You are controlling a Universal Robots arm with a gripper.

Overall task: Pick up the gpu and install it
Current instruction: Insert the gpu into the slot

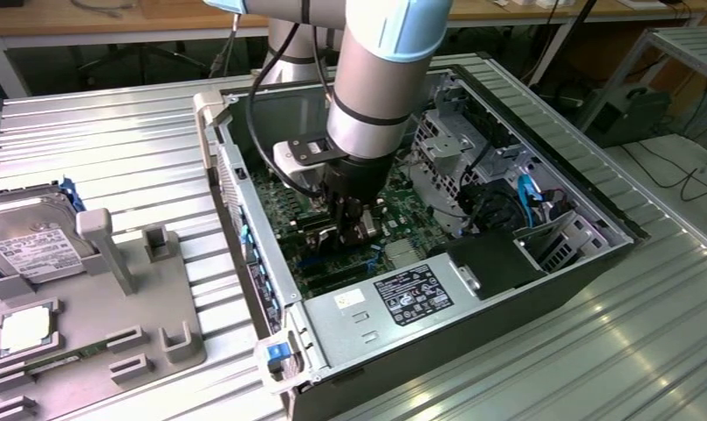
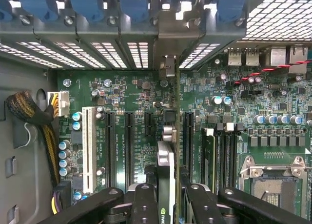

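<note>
Exterior view, centre of frame: gripper point(image 1: 344, 230) lowered into the open computer case point(image 1: 588, 210), just above the green motherboard point(image 1: 330, 254). Fingers nearly together, clenched on something thin and dark, hard to make out from here. Arm point(image 1: 383, 79) rising from it to the top edge of the frame. Inside the case: motherboard along the floor, a silver drive cage point(image 1: 453, 145) toward the upper right, a silver-grey power supply with a white-and-black label point(image 1: 412, 296) at the lower centre, blue cables point(image 1: 527, 195) at the right. Case resting on a ribbed metal table point(image 1: 119, 140). Left of frame: grey parts tray point(image 1: 132, 307) holding a silver hard drive point(image 1: 28, 239) with a white label at its upper end, a square chip point(image 1: 26, 329) below that, and a narrow green memory stick point(image 1: 67, 358) near the lower edge.

Wrist view, bottom centre: gripper point(image 2: 168, 197) with its 2 black fingers point(image 2: 145, 204) pressed on either side of the gpu point(image 2: 165, 180), grasped edge-on and upright. Card's silver bracket point(image 2: 167, 33) reaching up to the slotted rear panel point(image 2: 78, 50) at the top of frame, beneath a row of blue retainers point(image 2: 87, 2). Card standing over the motherboard point(image 2: 234, 116) among the black expansion slots point(image 2: 129, 146); whether seated, cannot tell. White slot point(image 2: 88, 148) at the left, empty processor socket point(image 2: 273, 182) at the lower right.
</note>
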